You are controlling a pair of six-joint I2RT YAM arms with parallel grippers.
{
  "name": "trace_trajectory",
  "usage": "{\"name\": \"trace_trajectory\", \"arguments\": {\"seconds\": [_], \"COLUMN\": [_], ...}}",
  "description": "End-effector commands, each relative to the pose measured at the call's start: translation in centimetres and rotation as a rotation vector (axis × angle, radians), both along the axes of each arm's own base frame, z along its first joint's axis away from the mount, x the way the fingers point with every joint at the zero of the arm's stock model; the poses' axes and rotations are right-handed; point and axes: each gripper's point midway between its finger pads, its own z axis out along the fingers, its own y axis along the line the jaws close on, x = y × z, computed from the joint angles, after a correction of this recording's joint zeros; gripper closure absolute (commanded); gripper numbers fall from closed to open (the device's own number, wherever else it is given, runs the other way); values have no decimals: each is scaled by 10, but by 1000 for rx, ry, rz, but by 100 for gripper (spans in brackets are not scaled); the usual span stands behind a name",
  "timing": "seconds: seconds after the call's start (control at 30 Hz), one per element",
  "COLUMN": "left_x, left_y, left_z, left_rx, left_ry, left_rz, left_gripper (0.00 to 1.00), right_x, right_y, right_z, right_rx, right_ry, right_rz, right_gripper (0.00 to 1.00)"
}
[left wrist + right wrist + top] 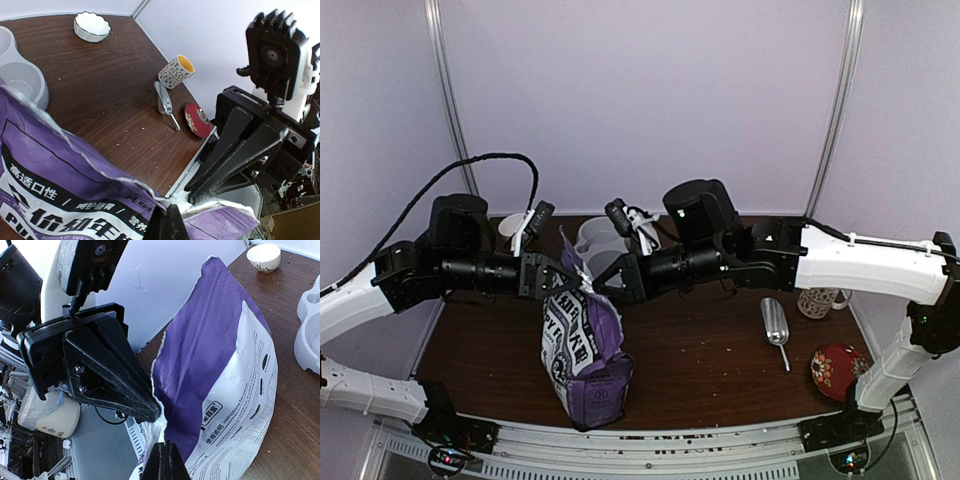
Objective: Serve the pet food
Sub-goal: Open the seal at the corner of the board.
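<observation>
1. Pet food: no pellets can be seen in any view. The inside of the purple bag (582, 345) is hidden.
2. The bag is purple with a white panel and black print. A black band carries white characters, and the top edge is torn and ragged.
3. The bag stands on the table (700, 350) at centre, toward 6 o'clock in the top view, with its torn top at the 12 o'clock end.
4. Left pincer (572, 283) is clenched on the torn rim from 9 o'clock.
5. Right pincer (602, 285) is clenched on the same rim from 3 o'clock, tips just beside the left's.
6. Grey double bowl (598, 240) is at 12 o'clock of the bag. It is partly covered by the bag top and the right arm.
7. Metal scoop (775, 322) is at 3 o'clock, well apart from the bag. A patterned mug (820, 301) and a red plate (840, 366) are beyond it, near the table's edge.
8. White bowl (508, 228) is at 10 o'clock, half behind the left arm.
9. Hard to read:
   - Both wrist views cut off their own fingers at the bottom edge.
   - The bag lettering is cropped in the left wrist view.
   - The pale specks on the table are too small to identify.
</observation>
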Motion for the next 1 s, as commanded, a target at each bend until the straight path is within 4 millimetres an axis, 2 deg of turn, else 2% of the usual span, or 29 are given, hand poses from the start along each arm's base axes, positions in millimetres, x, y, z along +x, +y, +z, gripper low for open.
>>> {"name": "trace_trajectory", "arguments": {"seconds": [0.0, 0.37, 0.53, 0.7, 0.83, 0.97], "left_x": [-2, -3, -2, 0, 1, 1], "left_y": [5, 11, 11, 9, 8, 9], "left_z": [5, 3, 5, 7, 7, 8], "left_rx": [8, 15, 11, 13, 12, 12], "left_ry": [-24, -23, -26, -29, -31, -35], "left_rz": [1, 24, 27, 25, 26, 28], "left_gripper": [100, 100, 100, 100, 100, 100], "right_x": [34, 36, 29, 25, 25, 18], "right_y": [-39, -47, -39, -23, -13, -1], "right_z": [4, 10, 14, 18, 20, 23], "right_rx": [-72, -74, -61, -98, -117, -111], "right_ry": [-50, -60, -53, -68, -78, -77], "right_rz": [-168, -199, -147, -83, -62, -11], "right_gripper": [100, 100, 100, 65, 51, 45]}}
